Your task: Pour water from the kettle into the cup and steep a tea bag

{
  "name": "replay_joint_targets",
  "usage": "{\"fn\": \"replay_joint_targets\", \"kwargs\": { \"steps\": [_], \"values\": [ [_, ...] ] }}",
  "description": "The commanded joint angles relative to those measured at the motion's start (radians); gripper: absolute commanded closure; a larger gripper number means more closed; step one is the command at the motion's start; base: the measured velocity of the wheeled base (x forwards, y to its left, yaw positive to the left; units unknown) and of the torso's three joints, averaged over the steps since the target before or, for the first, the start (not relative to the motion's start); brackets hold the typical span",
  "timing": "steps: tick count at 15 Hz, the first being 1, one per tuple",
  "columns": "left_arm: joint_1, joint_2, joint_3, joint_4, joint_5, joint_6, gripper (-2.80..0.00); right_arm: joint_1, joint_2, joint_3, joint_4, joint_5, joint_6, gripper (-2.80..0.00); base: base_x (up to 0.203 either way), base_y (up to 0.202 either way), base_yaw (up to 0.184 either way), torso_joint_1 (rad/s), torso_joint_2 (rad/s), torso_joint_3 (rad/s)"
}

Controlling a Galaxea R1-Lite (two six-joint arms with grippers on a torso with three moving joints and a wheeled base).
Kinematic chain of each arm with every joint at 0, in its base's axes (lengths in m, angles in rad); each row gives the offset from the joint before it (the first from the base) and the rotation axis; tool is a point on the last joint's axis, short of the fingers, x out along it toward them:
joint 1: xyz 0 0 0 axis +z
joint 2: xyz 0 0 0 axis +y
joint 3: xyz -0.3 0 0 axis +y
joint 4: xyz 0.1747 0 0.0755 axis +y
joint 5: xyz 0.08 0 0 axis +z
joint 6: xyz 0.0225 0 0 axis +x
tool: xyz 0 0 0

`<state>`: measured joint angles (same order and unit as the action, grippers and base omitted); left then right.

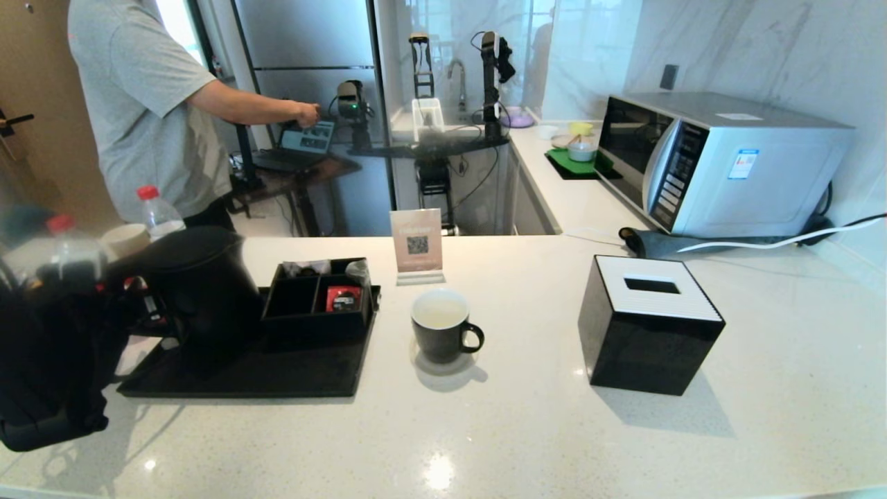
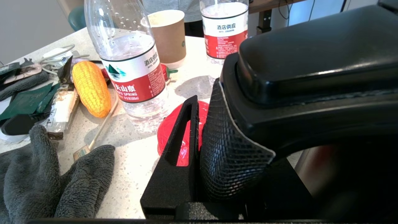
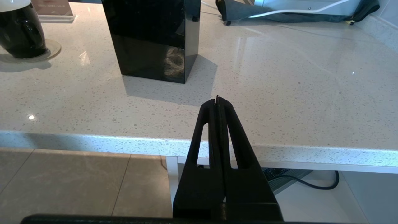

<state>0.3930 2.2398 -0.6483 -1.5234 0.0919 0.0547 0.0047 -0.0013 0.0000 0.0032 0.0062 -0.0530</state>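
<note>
The matte black kettle (image 1: 201,284) is upright over the left part of a black tray (image 1: 277,378). My left gripper (image 1: 138,299) is shut on its loop handle. In the left wrist view the textured handle (image 2: 233,149) fills the space beside the one finger (image 2: 183,140) that shows. The black mug (image 1: 443,326) stands right of the tray on a coaster, handle to the right, with pale water (image 1: 439,315) in its white inside. My right gripper (image 3: 217,99) is shut and empty, low at the counter's front edge, out of the head view.
A black organizer box (image 1: 319,301) holding a red packet sits on the tray beside the kettle. Water bottles (image 2: 130,62), a tan paper cup (image 2: 169,37), a toy corn cob (image 2: 91,88) and a grey cloth (image 2: 46,180) crowd the left. A black tissue box (image 1: 648,322) stands right of the mug.
</note>
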Motion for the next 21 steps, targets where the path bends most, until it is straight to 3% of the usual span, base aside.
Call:
{"fn": "replay_joint_targets", "kwargs": {
  "steps": [1, 2, 3, 14, 21],
  "values": [
    [0.001, 0.007, 0.002, -0.047, 0.002, 0.001, 0.0, 0.0, 0.001, 0.0, 0.0, 0.0, -0.001, 0.0, 0.0, 0.0, 0.0, 0.0, 0.0, 0.0],
    [0.0, 0.006, 0.002, -0.047, 0.002, 0.001, 0.0, 0.0, 0.001, 0.0, 0.0, 0.0, -0.001, 0.0, 0.0, 0.0, 0.0, 0.0, 0.0, 0.0],
    [0.001, 0.004, 0.004, -0.047, 0.002, 0.001, -2.8, 0.0, 0.001, 0.0, 0.0, 0.0, -0.001, 0.0, 0.0, 0.0, 0.0, 0.0, 0.0, 0.0],
    [0.0, -0.037, 0.013, -0.047, 0.002, -0.004, -2.8, 0.001, 0.001, 0.0, 0.0, 0.0, -0.001, 0.0, 0.0, 0.0, 0.0, 0.0, 0.0, 0.0],
    [0.0, -0.162, 0.167, -0.047, 0.001, -0.006, -2.8, 0.0, 0.001, 0.0, 0.0, 0.0, -0.001, 0.0, 0.0, 0.0, 0.0, 0.0, 0.0, 0.0]
  ]
}}
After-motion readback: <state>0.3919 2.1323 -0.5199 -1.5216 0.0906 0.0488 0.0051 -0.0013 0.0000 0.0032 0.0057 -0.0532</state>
